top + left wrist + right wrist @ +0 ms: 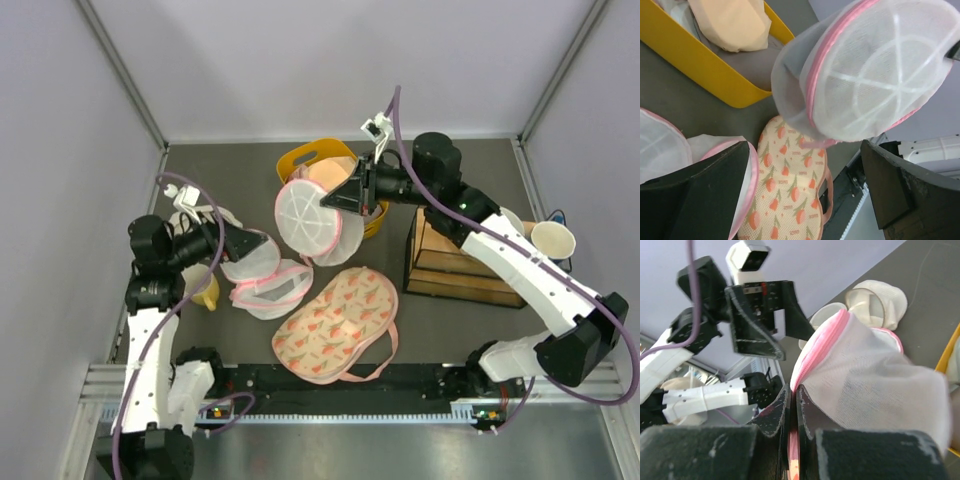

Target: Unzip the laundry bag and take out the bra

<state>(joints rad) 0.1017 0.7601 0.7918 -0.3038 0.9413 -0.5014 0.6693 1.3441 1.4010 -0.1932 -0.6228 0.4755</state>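
The laundry bag (pixel 308 218), a white mesh clamshell with a pink zipper edge, hangs lifted in front of the yellow basket. My right gripper (pixel 347 196) is shut on its pink edge; in the right wrist view the jaws (pixel 794 392) pinch the zipper seam of the bag (pixel 865 375). My left gripper (pixel 243 245) is open and empty, left of the bag and apart from it. In the left wrist view the bag (pixel 875 75) hangs above and beyond the open fingers (pixel 695 195). No burnt-orange bra shows in any view.
A yellow basket (pixel 318 160) at the back holds a pale peach bra (pixel 732 22). A cream pouch with red print (pixel 335 325) lies at the front. Other white mesh bags (pixel 265 282) lie under the left gripper. A wooden box (pixel 455 262) and paper cup (pixel 553 238) stand right.
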